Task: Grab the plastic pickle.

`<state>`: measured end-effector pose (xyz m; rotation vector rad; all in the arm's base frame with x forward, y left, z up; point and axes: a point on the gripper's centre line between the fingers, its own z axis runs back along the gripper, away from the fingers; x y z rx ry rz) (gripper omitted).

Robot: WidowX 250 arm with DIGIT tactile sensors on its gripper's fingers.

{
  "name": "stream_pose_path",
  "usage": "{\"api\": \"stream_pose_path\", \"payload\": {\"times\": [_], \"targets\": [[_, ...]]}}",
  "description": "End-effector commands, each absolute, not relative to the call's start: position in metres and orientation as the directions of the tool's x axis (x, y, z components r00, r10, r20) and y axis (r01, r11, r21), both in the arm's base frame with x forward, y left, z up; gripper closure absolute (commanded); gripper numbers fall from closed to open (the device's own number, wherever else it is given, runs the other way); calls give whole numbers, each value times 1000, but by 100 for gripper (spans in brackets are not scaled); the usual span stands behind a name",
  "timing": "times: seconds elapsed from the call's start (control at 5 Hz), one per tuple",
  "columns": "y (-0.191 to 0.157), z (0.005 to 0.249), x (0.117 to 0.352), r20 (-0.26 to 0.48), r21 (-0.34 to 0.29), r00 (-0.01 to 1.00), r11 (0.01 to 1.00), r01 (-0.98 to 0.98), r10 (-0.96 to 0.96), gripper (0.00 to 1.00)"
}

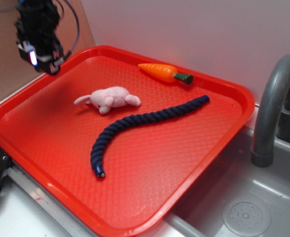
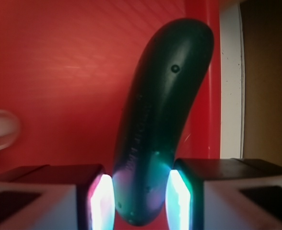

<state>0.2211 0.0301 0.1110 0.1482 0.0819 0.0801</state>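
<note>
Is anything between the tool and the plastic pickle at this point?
Nothing visible. In the wrist view the plastic pickle sits directly between the tool's two lit pads, which flank its lower end. In the exterior view the tool hangs above the tray's far left corner.

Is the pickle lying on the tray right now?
No, the pickle is clamped between the tool's two pads, held above the red tray.

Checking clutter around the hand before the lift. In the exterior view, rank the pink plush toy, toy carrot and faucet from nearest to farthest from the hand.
Hand is at the tray's back left edge.
1. Pink plush toy: centre-left of the tray, nearest.
2. Toy carrot: far edge of the tray, further right.
3. Faucet: off the tray at the sink on the right, farthest.
</note>
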Motion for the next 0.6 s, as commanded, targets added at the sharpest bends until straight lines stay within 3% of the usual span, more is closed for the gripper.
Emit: {"api": "stream_pose_path", "payload": {"times": [0.0,0.2,0.4], "targets": [[31,225,205,67,-148,997,988,47,-38,100],[30,235,196,100,-200,993,977,74,-54,100],[35,227,201,81,-234,991,964,127,-111,100]]}}
